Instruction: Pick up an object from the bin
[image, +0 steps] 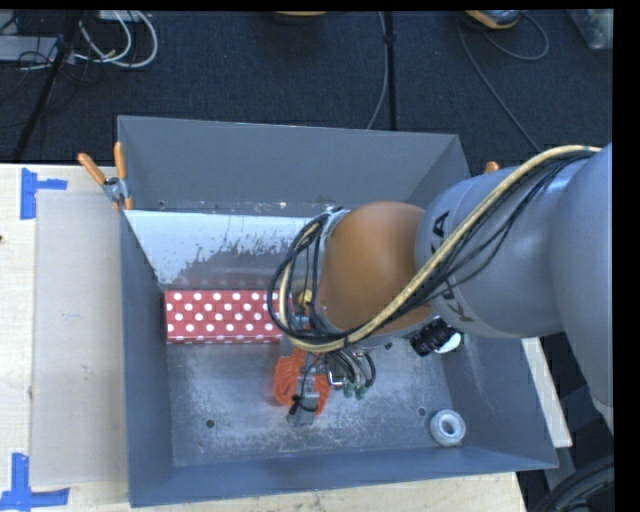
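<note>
My gripper (306, 397) is low in the middle of the bin, just below the arm's orange cover. It is right over a small orange-red crumpled thing (287, 377) that lies on the bin floor and is partly hidden by it. A long red box with white dots (220, 314) lies flat along the back left of the floor, its right end running under the arm.
A small white ring (447, 427) lies in the bin's front right corner. A black and white round thing (437, 340) shows at the right, close under the arm. Bare floor lies at the front left.
</note>
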